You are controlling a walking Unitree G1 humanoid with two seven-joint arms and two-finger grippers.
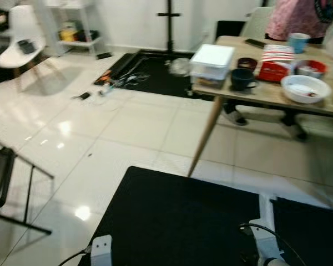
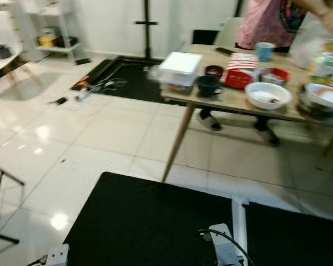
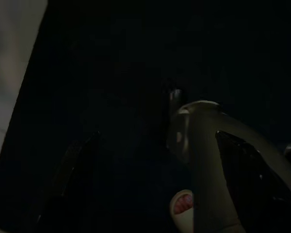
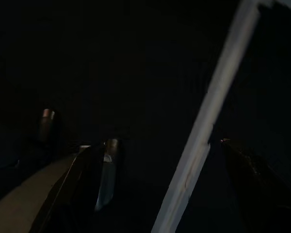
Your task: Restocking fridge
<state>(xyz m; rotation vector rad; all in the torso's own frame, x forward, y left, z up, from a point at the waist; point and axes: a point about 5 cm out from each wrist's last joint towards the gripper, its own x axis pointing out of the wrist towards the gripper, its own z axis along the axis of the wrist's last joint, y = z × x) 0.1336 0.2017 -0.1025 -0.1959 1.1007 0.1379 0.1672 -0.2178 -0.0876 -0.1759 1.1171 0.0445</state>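
Your arms are hanging low over the black mat [image 1: 177, 216], moving. The wooden table [image 1: 266, 91] is standing ahead. You cannot tell either pincer's state in the dark wrist views.

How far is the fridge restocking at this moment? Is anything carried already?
Nothing looks done yet. The white box, red pack, dark cup and bowls all sit on the wooden table, with a person behind it. Both arms hang low over the black mat, and no item is visible in them. Everything is left: approach, pick up, carry to a fridge.
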